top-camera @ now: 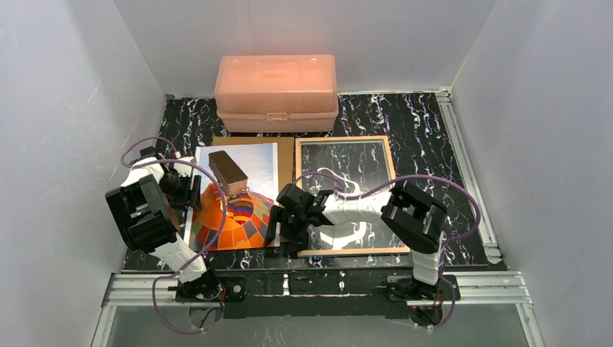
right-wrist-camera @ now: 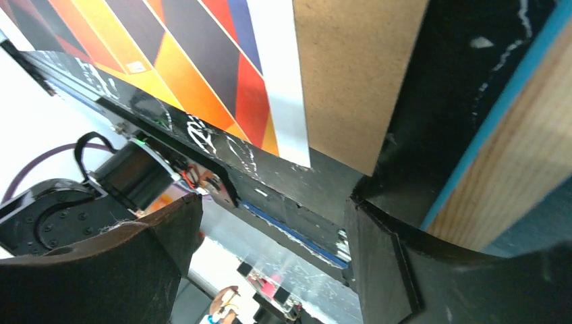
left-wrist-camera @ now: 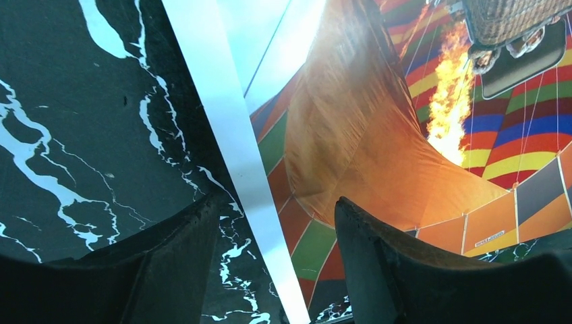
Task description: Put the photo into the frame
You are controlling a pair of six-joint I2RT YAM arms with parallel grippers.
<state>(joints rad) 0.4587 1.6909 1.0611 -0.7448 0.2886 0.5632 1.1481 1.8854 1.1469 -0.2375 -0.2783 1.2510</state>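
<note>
Left tool [left-wrist-camera: 276, 206] straddles photo [left-wrist-camera: 378, 135] edge; tiny label [left-wrist-camera: 489, 238] unreadable.

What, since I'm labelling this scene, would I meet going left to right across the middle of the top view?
left hand → photo → right hand → frame
</note>
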